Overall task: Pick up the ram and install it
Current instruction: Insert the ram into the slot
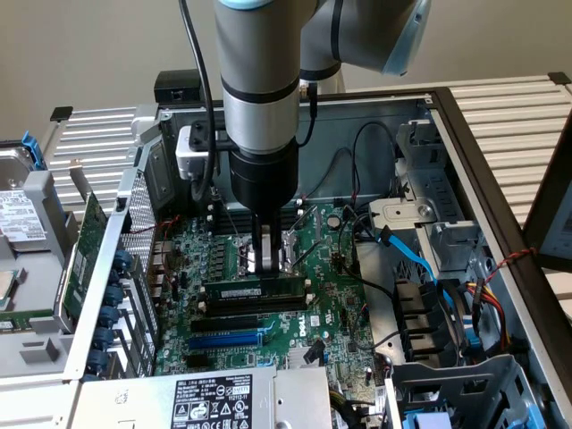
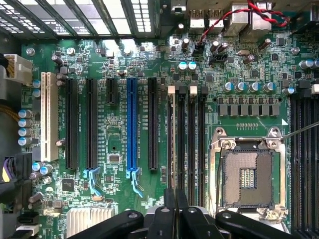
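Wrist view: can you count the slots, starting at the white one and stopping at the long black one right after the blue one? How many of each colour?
White slot: 1
Black slots: 4 (3 long, 1 short)
Blue slot: 1
Total: 6

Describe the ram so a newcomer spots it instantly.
Inside the open computer case, find the green motherboard. Right below the claw, the ram stands on edge in a slot. It is a thin green stick with a white label, unlike the empty black slot and blue slot beside it.
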{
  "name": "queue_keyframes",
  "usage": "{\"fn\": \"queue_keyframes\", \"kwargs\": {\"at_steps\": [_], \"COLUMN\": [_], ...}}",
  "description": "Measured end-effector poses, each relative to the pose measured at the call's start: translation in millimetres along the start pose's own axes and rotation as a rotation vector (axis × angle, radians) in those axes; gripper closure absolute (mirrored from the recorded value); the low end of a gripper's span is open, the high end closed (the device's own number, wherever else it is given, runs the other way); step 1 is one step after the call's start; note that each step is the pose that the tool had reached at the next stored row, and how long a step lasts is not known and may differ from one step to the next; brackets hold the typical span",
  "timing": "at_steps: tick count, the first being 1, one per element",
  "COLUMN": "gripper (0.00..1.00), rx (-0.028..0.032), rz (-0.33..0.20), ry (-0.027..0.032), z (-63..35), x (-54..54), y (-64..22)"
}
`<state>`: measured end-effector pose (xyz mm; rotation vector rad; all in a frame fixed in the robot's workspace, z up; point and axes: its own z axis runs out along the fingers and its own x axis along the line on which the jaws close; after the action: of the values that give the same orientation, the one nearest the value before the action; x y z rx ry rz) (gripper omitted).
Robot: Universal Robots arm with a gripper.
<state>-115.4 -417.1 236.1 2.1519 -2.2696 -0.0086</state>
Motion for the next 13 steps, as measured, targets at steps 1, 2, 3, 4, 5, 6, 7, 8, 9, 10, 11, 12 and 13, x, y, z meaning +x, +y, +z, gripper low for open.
{"fn": "queue_keyframes", "kwargs": {"at_steps": [1, 2, 3, 4, 5, 6, 7, 8, 9, 10, 11, 12, 13], "gripper": [0.88, 0.88, 0.88, 0.88, 0.88, 0.88, 0.88, 0.88, 0.88, 0.88, 0.88, 0.88, 0.88], "rx": [0.0000, 0.0000, -0.0001, -0.0001, 0.0000, 0.0003, 0.0008, 0.0016, 0.0021, 0.0026, 0.0027, 0.0027, 0.0028], "rz": [0.002, 0.003, 0.003, 0.004, 0.004, 0.004, 0.004, 0.004, 0.004, 0.004, 0.004, 0.004, 0.004], "ry": [0.0000, 0.0000, 0.0000, -0.0001, -0.0001, -0.0003, -0.0003, -0.0003, -0.0003, -0.0002, 0.0000, 0.0000, -0.0001], "z": [0.1, 0.1, 0.1, 0.2, 0.3, 0.6, 0.9, 1.3, 1.6, 1.8, 1.8, 1.8, 1.8], "x": [0.0, 0.0, 0.0, 0.0, 0.0, 0.0, 0.0, 0.0, 0.0, 0.0, 0.0, 0.0, 0.0], "y": [0.0, 0.0, 0.0, 0.1, 0.3, 0.4, 0.4, 0.4, 0.4, 0.5, 0.5, 0.5, 0.5]}}
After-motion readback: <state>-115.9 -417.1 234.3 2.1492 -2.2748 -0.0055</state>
